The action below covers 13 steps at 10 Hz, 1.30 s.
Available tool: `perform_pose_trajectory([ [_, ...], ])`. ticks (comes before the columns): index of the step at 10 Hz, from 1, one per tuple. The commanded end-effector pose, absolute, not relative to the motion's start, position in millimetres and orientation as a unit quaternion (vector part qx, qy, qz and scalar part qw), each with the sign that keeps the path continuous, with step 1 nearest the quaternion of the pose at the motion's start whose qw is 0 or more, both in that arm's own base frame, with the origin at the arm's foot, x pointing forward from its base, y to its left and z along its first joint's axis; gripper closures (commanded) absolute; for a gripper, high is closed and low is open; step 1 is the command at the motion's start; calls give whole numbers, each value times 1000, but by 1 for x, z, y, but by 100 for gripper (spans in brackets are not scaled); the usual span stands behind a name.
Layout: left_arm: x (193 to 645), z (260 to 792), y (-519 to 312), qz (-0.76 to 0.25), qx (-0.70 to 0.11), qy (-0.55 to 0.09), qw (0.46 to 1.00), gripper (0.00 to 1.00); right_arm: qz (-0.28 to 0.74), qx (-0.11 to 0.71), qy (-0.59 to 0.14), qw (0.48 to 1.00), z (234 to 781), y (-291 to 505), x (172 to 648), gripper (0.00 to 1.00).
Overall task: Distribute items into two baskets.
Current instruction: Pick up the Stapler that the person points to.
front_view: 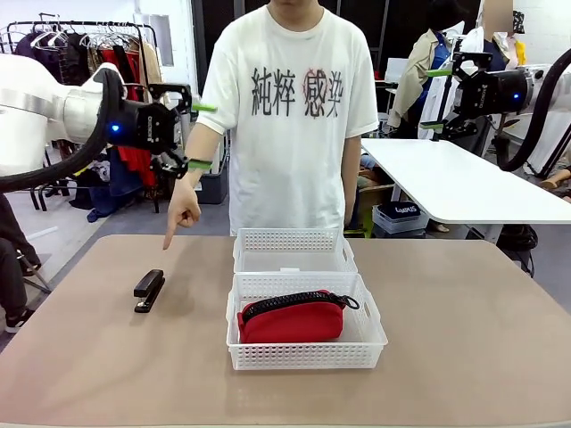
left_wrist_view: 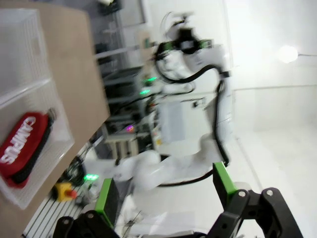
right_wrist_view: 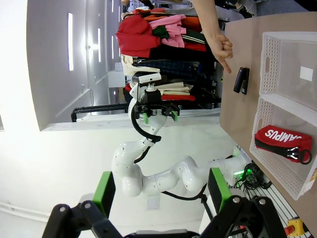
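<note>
- Grippers: my left gripper [front_view: 203, 135] hangs high at the left with jaws spread wide, grasping nothing; my right gripper [front_view: 435, 99] hangs high at the right, equally spread and unloaded.
- The person's hand [front_view: 183, 211] points down with its index finger at the stapler [front_view: 149, 290], other fingers curled, touching nothing.
- The stapler is black and lies flat on the table [front_view: 464, 339], left of the baskets and apart from them.
- The red pouch [front_view: 292, 319], black zipper on top, lies in the nearer basket [front_view: 308, 357]; I read white "CAMPUS" print on it from the wrist views.
- The farther basket [front_view: 294, 239] touches the nearer one end to end.
- A clothes rack [front_view: 89, 40] stands behind at the left.
</note>
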<state>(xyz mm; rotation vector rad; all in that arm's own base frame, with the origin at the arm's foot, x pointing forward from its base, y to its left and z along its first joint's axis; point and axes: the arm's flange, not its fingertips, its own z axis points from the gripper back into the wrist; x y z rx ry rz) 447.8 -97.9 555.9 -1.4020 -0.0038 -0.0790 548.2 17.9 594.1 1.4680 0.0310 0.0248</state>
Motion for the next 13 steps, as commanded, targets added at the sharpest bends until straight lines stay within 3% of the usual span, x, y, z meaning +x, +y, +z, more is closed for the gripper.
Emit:
perform_pose_trajectory([
  [1, 454, 560, -85, -72, -530, 18, 845, 0, 9, 669, 10, 743, 597, 17, 548, 0],
  [3, 455, 554, -78, -110, -384, -3, 917, 0, 9, 669, 10, 743, 597, 17, 548, 0],
  [7, 468, 521, -75, -151, -168, -24, 974, 0, 9, 669, 10, 743, 597, 17, 548, 0],
  [8, 470, 513, -74, -146, -150, -18, 978, 0, 9, 669, 10, 743, 597, 17, 548, 0],
  [10, 476, 510, -74, -114, -192, -37, 974, 0, 9, 669, 10, 743, 597, 17, 548, 0],
  [11, 474, 513, -73, -163, -160, -22, 973, 0, 9, 669, 10, 743, 597, 17, 548, 0],
  [13, 474, 513, -73, -163, -160, -22, 973, 0, 9, 669, 10, 743, 597, 17, 548, 0],
])
